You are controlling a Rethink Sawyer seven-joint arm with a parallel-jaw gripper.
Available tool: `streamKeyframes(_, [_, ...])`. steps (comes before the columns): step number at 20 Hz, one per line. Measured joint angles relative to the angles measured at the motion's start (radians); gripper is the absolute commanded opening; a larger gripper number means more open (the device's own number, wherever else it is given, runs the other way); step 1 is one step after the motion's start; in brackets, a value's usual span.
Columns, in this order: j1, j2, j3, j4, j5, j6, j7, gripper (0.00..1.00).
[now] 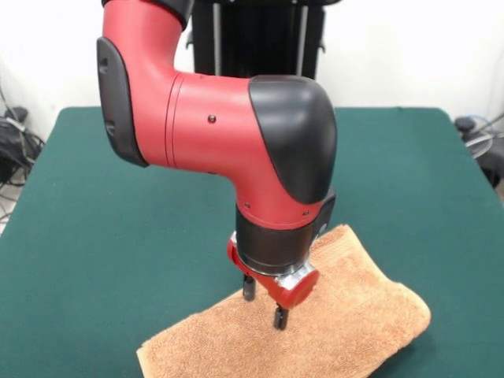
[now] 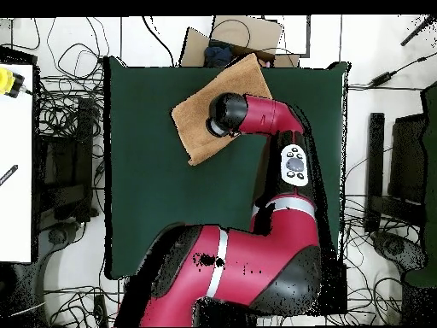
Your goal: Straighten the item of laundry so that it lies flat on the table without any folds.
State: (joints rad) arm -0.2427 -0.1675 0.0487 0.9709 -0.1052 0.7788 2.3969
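- Room: pale wall behind (image 1: pixel 409 47), cable tangles on floor at both sides of table (image 2: pixel 68 128), white bench along one edge of overhead view (image 2: pixel 15 162), cardboard box past table's end (image 2: pixel 247 34).
- Table (image 1: pixel 118 205): dark green felt-like top, far larger than towel, bare apart from towel; ample room for spreading in any direction but toward front-view camera.
- Arm (image 1: pixel 236 134): red and black, bent at elbow and reaching out over towel, wrist pointed straight down, probably lined up for a pinch from above.
- Towel (image 1: pixel 362 315): orange-tan terry, near front-view camera's edge of table, angled against table's sides; looks doubled over, with thick rounded edge along one long side, so not yet flat; tag not seen.
- Gripper (image 1: pixel 264 303): two short dark fingertips (image 1: pixel 279 316) spread apart with a clear gap, nothing between them, down at or just above towel's middle; contact not certain. Likely placed for taking hold of upper layer, judged from pose alone.
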Motion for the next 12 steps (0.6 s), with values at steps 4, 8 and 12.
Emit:
streamKeyframes(4, [-0.002,0.0,0.002,0.0,0.0,0.0,0.0,1.0])
streamKeyframes(8, [-0.003,0.0,0.004,0.0,0.0,0.0,0.0,1.0])
streamKeyframes(12, [-0.004,0.0,0.003,-0.003,0.0,0.0,0.0,0.0])
